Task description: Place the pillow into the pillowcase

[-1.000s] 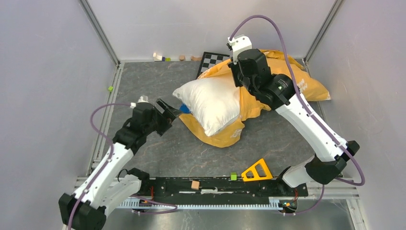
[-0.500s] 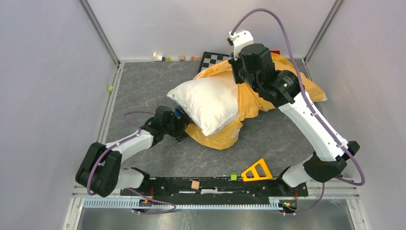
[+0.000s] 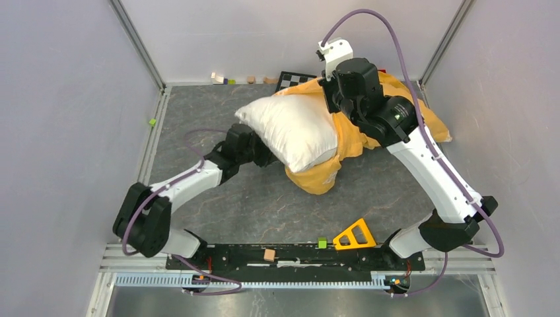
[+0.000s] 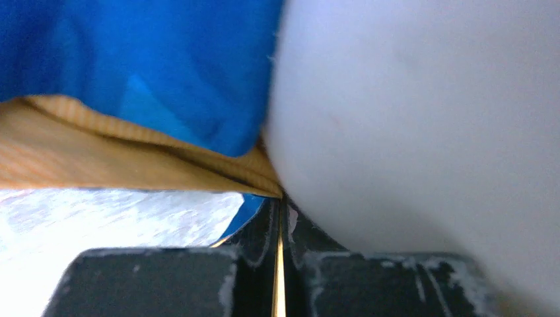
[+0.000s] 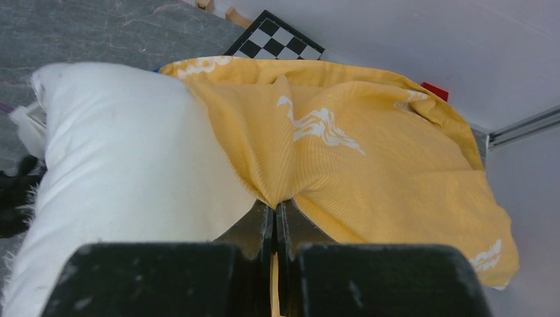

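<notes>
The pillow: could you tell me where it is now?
In the top view, the pillow lies near the centre, partly on the pillowcase, in front of the checkerboard.

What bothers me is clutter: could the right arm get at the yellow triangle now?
Probably not yet: the right gripper is shut on the pillowcase at the far side. The yellow triangle itself lies uncovered beside that arm's base.
</notes>
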`<state>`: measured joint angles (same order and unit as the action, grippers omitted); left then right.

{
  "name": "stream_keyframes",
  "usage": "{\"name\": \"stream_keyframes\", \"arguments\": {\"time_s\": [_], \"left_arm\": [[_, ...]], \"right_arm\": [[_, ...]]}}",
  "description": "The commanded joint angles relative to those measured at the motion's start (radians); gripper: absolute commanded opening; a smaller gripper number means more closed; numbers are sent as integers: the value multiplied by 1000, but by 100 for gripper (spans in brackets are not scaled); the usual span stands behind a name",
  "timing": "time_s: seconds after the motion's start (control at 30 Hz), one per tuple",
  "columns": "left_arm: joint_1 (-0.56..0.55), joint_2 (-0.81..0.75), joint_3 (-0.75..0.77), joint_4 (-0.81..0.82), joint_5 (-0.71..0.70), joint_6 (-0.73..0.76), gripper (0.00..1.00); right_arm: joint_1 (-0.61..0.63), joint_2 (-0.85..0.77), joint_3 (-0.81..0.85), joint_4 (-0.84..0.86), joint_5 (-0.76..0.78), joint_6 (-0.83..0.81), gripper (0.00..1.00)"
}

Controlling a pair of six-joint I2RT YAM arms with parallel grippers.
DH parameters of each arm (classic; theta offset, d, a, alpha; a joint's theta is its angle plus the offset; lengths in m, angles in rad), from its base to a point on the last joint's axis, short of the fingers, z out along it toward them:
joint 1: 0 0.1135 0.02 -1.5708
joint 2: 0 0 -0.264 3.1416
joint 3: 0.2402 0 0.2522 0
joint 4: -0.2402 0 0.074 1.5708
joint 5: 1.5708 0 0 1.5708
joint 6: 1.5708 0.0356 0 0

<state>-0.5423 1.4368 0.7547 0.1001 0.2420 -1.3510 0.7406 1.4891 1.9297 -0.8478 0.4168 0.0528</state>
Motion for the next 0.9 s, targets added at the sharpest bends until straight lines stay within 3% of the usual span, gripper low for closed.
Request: {"name": "stream_keyframes", "arguments": {"time_s": [0.0,0.23,0.5,0.7,0.87], "left_arm": [[-3,-176,284,-178,-74,217,2],[-4,-105,935,-481,-51,471,3],[-7,125,1489,-451,-10,447,3],[-8,272,1740,-418,3,339,3],[-7,292,1839,-281,-46,245,3]], "right_arm": [[-49,-47,96,134,36,-44,0],[-81,-81,176,205,112,-96,0],[-82,-224,64,434,2,-74,0],[-81,-255,-71,584,-214,71,0],[-81,-230,-158,587,-244,115,0]]}}
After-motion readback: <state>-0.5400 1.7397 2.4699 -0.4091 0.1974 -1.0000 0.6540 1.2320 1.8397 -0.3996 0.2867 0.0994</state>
